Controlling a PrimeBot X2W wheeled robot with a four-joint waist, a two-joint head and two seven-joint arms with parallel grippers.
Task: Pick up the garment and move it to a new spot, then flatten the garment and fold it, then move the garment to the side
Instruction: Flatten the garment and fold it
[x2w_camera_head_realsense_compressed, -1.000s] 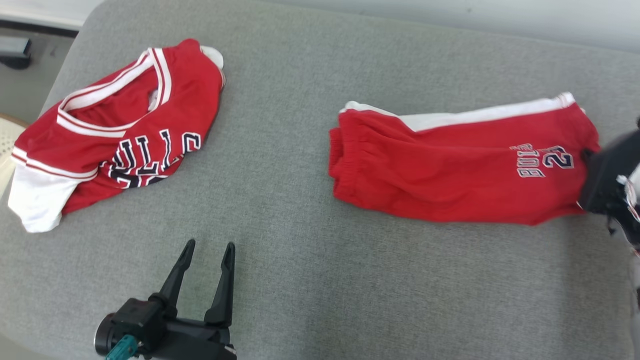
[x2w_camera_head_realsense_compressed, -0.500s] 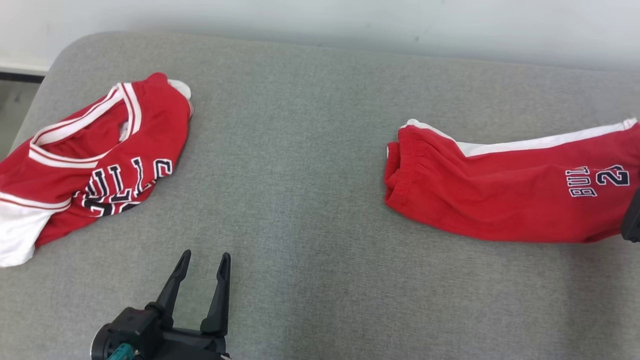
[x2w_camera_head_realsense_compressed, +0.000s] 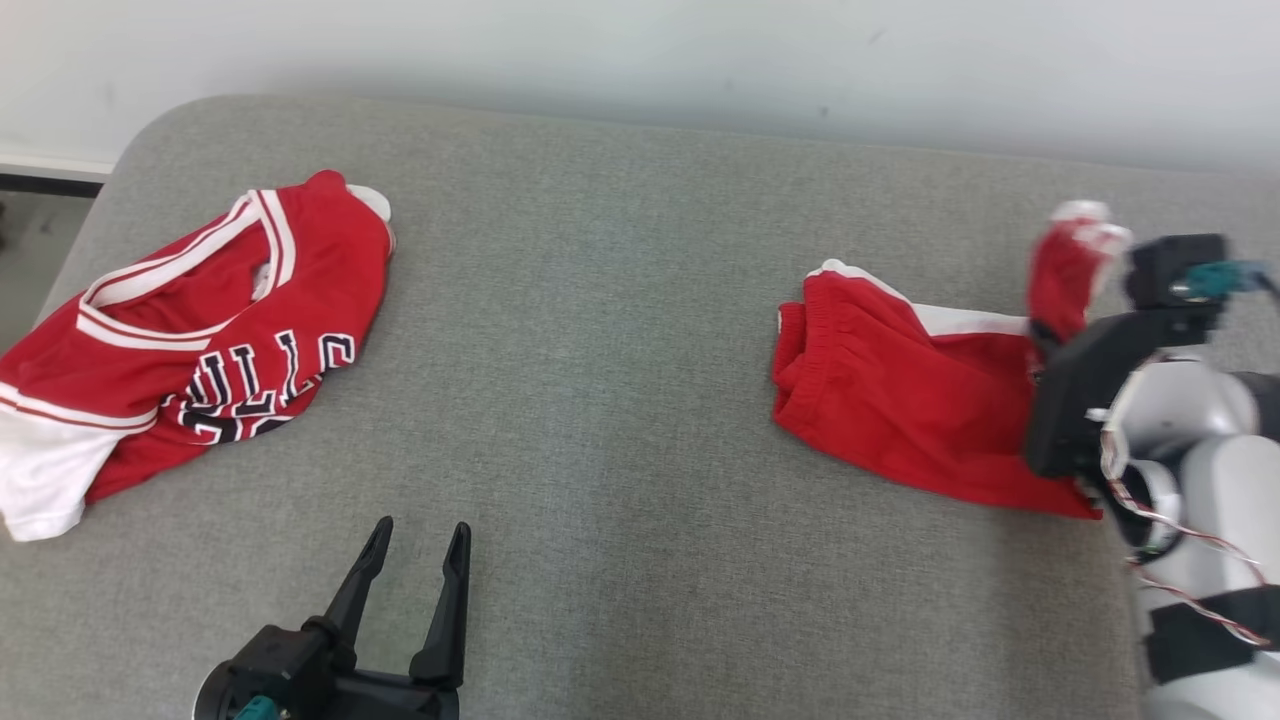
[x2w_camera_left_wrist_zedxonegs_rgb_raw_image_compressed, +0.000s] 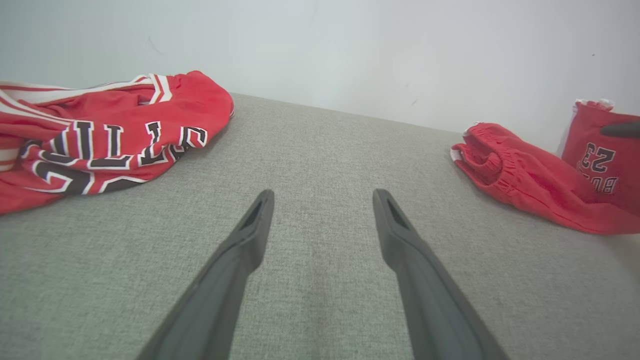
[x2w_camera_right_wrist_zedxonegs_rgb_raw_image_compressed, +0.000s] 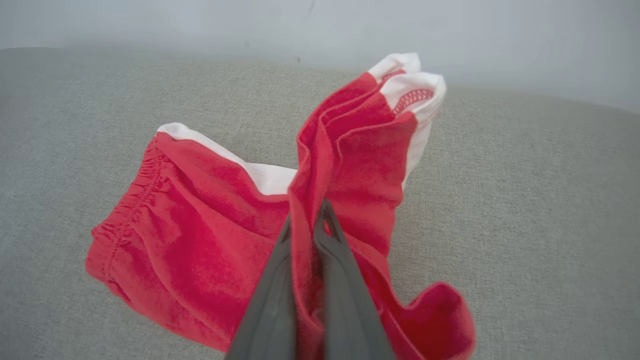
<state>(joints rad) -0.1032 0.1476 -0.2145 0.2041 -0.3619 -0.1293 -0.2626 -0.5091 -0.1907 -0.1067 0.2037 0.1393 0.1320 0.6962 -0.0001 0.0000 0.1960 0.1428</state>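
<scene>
The right gripper (x2w_camera_right_wrist_zedxonegs_rgb_raw_image_compressed: 312, 220) pinches the red shorts (x2w_camera_right_wrist_zedxonegs_rgb_raw_image_compressed: 200, 225), their leg hem standing up just past its tips; the left gripper (x2w_camera_left_wrist_zedxonegs_rgb_raw_image_compressed: 322, 195) gapes wide, empty.

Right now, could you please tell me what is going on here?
The right claw is shut on the leg end of the red shorts, holding it raised above the grey cushion; the waistband end lies flat. The left claw hovers open over the cushion, holding nothing. A red jersey lies crumpled on the robot's left.
</scene>
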